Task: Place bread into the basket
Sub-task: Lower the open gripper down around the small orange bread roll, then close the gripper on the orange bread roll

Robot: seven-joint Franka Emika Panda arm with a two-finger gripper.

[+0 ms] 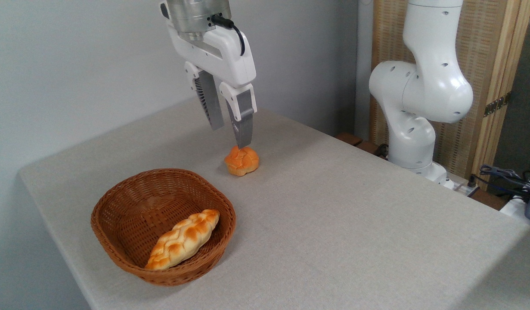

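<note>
The bread [242, 160], a small round orange-golden bun with a knotted top, sits on the grey table behind and to the right of the basket. My gripper [230, 137] hangs open high above and in front of it, with nothing between its fingers. The nearer fingertip [243, 140] only lines up with the bun's top in the view. The basket [118, 202], oval brown wicker with low sides, stands at the front left of the table and holds a long braided loaf [183, 244].
The arm's white base [413, 142] stands off the table's far right corner. Cables and gear [510, 181] lie at the right edge. A grey wall runs behind the table [355, 224], whose left and front edges are near the basket.
</note>
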